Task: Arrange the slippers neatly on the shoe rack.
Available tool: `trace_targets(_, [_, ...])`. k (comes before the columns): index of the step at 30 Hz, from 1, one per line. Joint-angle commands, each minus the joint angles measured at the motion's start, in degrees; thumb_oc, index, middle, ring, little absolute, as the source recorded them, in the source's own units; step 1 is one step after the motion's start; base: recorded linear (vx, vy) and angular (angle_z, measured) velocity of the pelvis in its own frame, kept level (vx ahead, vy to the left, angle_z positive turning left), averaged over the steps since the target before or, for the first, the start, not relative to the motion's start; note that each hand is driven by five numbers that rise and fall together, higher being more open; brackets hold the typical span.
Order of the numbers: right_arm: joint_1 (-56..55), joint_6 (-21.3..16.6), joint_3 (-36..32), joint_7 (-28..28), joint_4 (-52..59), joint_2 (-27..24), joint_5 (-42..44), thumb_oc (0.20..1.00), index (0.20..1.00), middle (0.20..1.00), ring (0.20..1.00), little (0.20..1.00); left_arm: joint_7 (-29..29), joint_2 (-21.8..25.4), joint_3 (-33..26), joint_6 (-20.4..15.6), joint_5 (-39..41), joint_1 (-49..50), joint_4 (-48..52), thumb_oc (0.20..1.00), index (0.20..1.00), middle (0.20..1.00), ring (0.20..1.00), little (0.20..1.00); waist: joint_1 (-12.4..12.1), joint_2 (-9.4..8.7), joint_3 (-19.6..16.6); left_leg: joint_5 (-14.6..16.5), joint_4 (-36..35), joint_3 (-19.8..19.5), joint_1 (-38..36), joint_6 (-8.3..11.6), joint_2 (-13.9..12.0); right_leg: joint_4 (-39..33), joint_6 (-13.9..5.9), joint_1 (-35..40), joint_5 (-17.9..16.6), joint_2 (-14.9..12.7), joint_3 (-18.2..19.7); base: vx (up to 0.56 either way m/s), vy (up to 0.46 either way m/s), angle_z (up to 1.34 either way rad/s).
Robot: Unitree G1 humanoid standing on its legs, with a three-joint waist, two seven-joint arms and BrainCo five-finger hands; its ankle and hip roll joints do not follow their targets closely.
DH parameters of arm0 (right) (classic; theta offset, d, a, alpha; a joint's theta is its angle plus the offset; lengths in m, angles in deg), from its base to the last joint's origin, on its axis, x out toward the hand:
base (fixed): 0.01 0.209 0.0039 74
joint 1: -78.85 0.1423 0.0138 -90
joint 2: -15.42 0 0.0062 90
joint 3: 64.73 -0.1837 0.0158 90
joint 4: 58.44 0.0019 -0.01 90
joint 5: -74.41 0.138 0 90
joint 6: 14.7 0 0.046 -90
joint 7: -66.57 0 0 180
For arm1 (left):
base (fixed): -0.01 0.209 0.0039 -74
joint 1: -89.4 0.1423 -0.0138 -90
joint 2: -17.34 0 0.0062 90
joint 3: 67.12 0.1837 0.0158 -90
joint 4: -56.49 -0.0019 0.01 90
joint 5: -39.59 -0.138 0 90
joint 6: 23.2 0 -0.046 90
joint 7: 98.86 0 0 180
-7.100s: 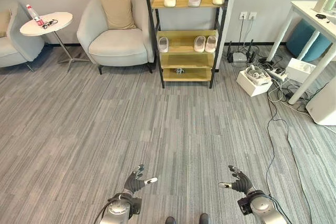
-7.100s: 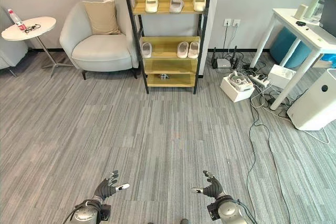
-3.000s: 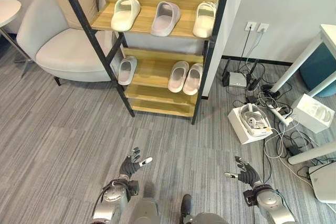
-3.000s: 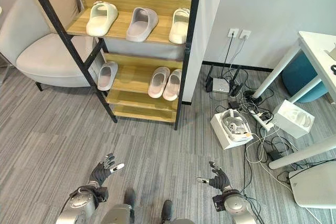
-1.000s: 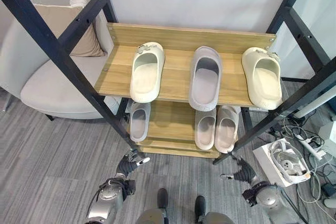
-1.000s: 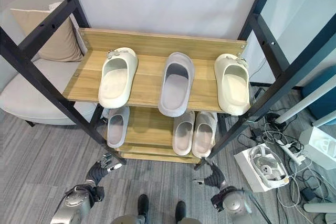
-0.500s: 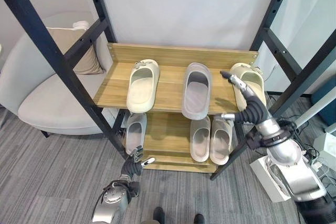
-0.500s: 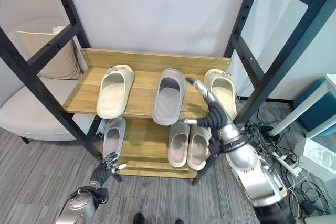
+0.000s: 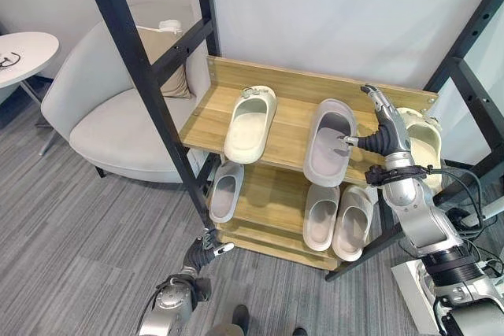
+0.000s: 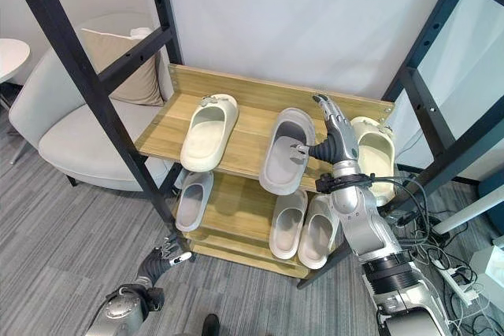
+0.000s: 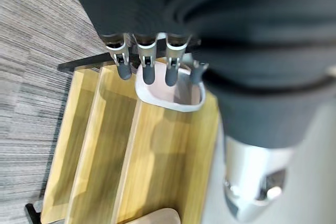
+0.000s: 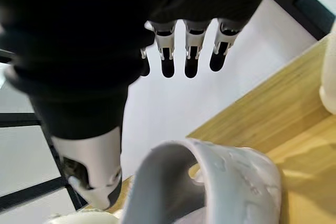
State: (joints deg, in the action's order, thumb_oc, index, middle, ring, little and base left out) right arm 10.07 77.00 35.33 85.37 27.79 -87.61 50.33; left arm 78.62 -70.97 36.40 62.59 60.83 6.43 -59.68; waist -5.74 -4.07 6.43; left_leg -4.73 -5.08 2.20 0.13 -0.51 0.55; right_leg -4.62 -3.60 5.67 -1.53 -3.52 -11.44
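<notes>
Half a second on, the whole scene has slid sideways, which is the camera moving; the right hand (image 9: 383, 130) has stayed raised at the upper shelf, between the grey slipper and the cream one on the right.

Nearest, the left hand (image 9: 206, 251) hangs low over the carpeted floor (image 9: 71, 218) in front of the shoe rack (image 9: 285, 127), its fingers relaxed and spread, holding nothing. Its wrist view looks along straight fingers toward the lower shelves and the end of a pale slipper (image 11: 168, 93).

On the middle shelf lie three slippers: one grey slipper on the left (image 9: 224, 192), and a pair on the right (image 9: 339, 216) lying side by side and touching.

Higher up, the right hand is open — fingers straight and pointing up toward the back board, thumb stretched out toward the grey slipper (image 9: 329, 142) at the middle of the upper shelf. The thumb tip is at that slipper's opening; whether it touches cannot be told. This slipper is tilted slightly, its heel end reaching past the shelf's front edge. The wrist view shows its strap (image 12: 210, 182) just beneath the straight fingers, with nothing grasped.

Left of it lies a cream slipper (image 9: 250, 124), well apart. Just beside the right hand on the other side is a second cream slipper (image 9: 424, 143), partly hidden behind the arm.

Beyond the rack on the left stand a grey armchair (image 9: 110, 120) with a beige cushion (image 9: 165, 53) — and a round white table (image 9: 24, 51).
</notes>
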Motion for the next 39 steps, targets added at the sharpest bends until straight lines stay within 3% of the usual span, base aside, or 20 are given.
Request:
trace_targets(1, [3.2,-0.1,-2.3,2.6,1.2,-1.0,-3.1,1.0,1.0,1.0,1.0,1.0,-0.6,2.0,0.1,-2.2,-1.8,-2.6,0.6,1.0,1.0,1.0,1.0,1.0,-2.4,-1.98,0.8,6.3,0.1,0.4,-2.2,-0.49,-1.1,2.1,-6.0,-1.7,-0.7,-5.8,-0.2,0.0,0.0,0.0])
trace_targets(10, [6.9,3.3,-0.5,5.4,-9.0,-0.8,-4.0,1.0,1.0,1.0,1.0,1.0,-1.5,2.6,0.1,-2.6,-2.6,-1.6,1.5,1.0,1.0,1.0,1.0,1.0,-4.0,-2.45,1.7,6.5,0.1,-0.1,-1.7,-0.65,-0.7,1.8,-6.17,-2.0,-0.9,-6.1,-0.6,0.0,0.006,0.01])
trace_targets(11, [9.6,4.9,0.5,6.6,-12.7,0.2,-2.7,0.561,0.561,0.561,0.561,0.561,-2.4,2.7,0.4,-2.6,-2.2,-1.9,1.5,1.0,1.0,1.0,1.0,1.0,-4.4,-2.43,1.9,6.5,0.1,-0.2,-1.5,-0.65,-0.7,1.7,-6.09,-2.0,-0.9,-6.0,-0.6,0.0,0.0,0.0])
trace_targets(12, [9.9,4.8,0.6,6.7,-13.0,0.3,-2.6,0.485,0.485,0.485,0.485,0.485,-2.4,2.7,0.4,-2.6,-2.2,-1.9,1.5,1.0,1.0,1.0,1.0,1.0,-4.3,-2.42,2.0,6.5,0.1,-0.2,-1.5,-0.64,-0.7,1.7,-6.08,-2.0,-0.9,-6.0,-0.6,0.0,0.0,0.0])
trace_targets(13, [10.7,5.5,0.7,6.9,-13.7,0.6,-2.2,0.307,0.307,0.307,0.307,0.307,-2.7,2.7,0.4,-2.5,-2.0,-2.0,1.5,1.0,1.0,1.0,1.0,1.0,-4.4,-2.39,2.0,6.5,0.1,-0.2,-1.5,-0.65,-0.7,1.6,-6.06,-2.0,-0.9,-6.0,-0.6,0.01,0.006,0.05])
trace_targets(14, [11.5,6.3,0.6,7.1,-13.8,1.9,-0.4,0.2,0.2,0.2,0.2,0.2,-3.2,2.5,0.5,-2.2,-2.0,-2.1,1.7,1.0,1.0,1.0,1.0,1.0,-4.3,-2.27,2.0,6.7,0.1,-0.1,-1.6,-0.65,-0.7,1.4,-5.97,-2.0,-0.9,-6.0,-0.5,0.0,0.0,0.0])
trace_targets(22, [7.7,5.5,-1.9,6.3,-5.3,3.4,6.2,0.2,0.2,0.2,0.2,0.2,-3.8,2.0,-0.8,-0.5,-2.8,-0.7,2.9,1.0,1.0,1.0,1.0,1.0,-3.0,-1.66,1.2,6.9,0.1,0.2,-2.5,-0.35,-1.0,1.1,-5.56,-1.4,-0.5,-5.8,-0.5,0.0,0.0,0.0])
trace_targets(24, [4.7,3.2,-3.6,5.6,2.3,4.1,9.1,0.2,0.2,0.2,0.2,0.2,-4.1,1.6,-1.7,0.1,-3.4,-0.7,2.9,1.0,1.0,1.0,1.0,1.0,-2.1,-1.44,1.0,7.0,0.1,0.4,-2.9,-0.2,-1.1,1.0,-5.45,-1.1,-0.4,-5.6,-0.3,0.01,-0.017,0.01])
trace_targets(26, [0.1,-4.3,-6.0,4.5,13.1,6.9,16.8,0.2,0.2,0.2,0.2,0.2,-4.6,1.2,-2.7,0.0,-3.5,-0.7,3.1,1.0,1.0,1.0,1.0,1.0,-1.1,-1.14,1.1,6.8,0.1,0.7,-3.0,0.0,-1.4,1.1,-5.37,-1.1,-0.2,-5.5,0.0,0.0,-0.032,-0.01])
trace_targets(28, [-5.0,-12.1,-5.4,-1.1,18.5,12.1,31.7,0.2,0.2,0.2,0.2,0.2,-4.1,0.9,-3.3,-0.4,-2.6,-0.1,3.3,1.0,1.0,1.0,1.0,1.0,-0.5,-0.82,1.1,6.6,0.1,1.0,-3.0,0.23,-1.7,1.4,-5.22,-1.3,0.0,-5.4,0.0,-0.01,-0.036,-0.03])
trace_targets(29, [-6.7,-13.7,-4.4,-3.6,20.1,13.4,36.5,0.2,0.2,0.2,0.2,0.2,-3.9,0.9,-3.6,-0.4,-2.1,0.2,3.5,1.0,1.0,1.0,1.0,1.0,-0.3,-0.71,1.2,6.5,0.1,1.1,-3.0,0.33,-1.7,1.5,-5.18,-1.3,0.1,-5.4,-0.1,-0.02,-0.038,-0.04])
trace_targets(31, [-9.2,-14.8,-1.0,-9.3,22.5,14.6,45.7,0.2,0.2,0.2,0.2,0.2,-3.2,0.8,-4.0,-0.3,-1.3,1.4,3.9,1.0,1.0,1.0,1.0,1.0,-0.1,-0.51,1.1,6.4,0.1,1.3,-3.1,0.56,-1.9,1.7,-5.14,-1.4,0.2,-5.5,-0.1,-0.01,-0.023,-0.06])
trace_targets(32, [-9.3,-14.8,-0.9,-9.4,22.6,14.6,45.8,0.2,0.2,0.2,0.2,0.2,-3.2,0.8,-4.0,-0.3,-1.3,1.5,3.9,1.0,1.0,1.0,1.0,1.0,0.0,-0.49,1.1,6.4,0.1,1.3,-3.1,0.57,-1.9,1.7,-5.14,-1.4,0.3,-5.5,-0.2,0.0,-0.015,-0.06])
trace_targets(34, [-9.9,-15.2,4.4,-16.3,25.1,14.9,55.5,0.2,0.2,0.2,0.2,0.2,-2.7,0.7,-4.3,-0.7,-0.4,2.3,4.5,1.0,1.0,1.0,1.0,1.0,0.0,-0.03,1.2,6.3,0.1,1.6,-3.2,0.9,-2.0,1.8,-5.05,-1.4,0.3,-5.5,-0.2,0.0,0.0,0.0])
trace_targets(37, [-9.9,-14.3,10.2,-22.4,26.5,15.3,61.7,0.2,0.2,0.2,0.2,0.2,-2.6,0.5,-4.3,-1.6,0.2,1.8,4.4,1.0,1.0,1.0,1.0,1.0,-0.1,0.37,1.6,6.0,0.1,1.6,-3.0,1.23,-2.2,2.2,-4.99,-1.7,0.5,-5.5,-0.4,0.0,-0.007,-0.01])
trace_targets(39, [-9.9,-14.3,10.2,-22.4,26.5,15.3,61.7,0.2,0.2,0.2,0.2,0.2,-2.6,0.5,-4.3,-1.6,0.2,1.8,4.4,1.0,1.0,1.0,1.0,1.0,-0.1,0.37,1.6,6.0,0.1,1.6,-3.0,1.23,-2.2,2.2,-4.99,-1.7,0.5,-5.5,-0.4,-0.05,-0.008,0.03])
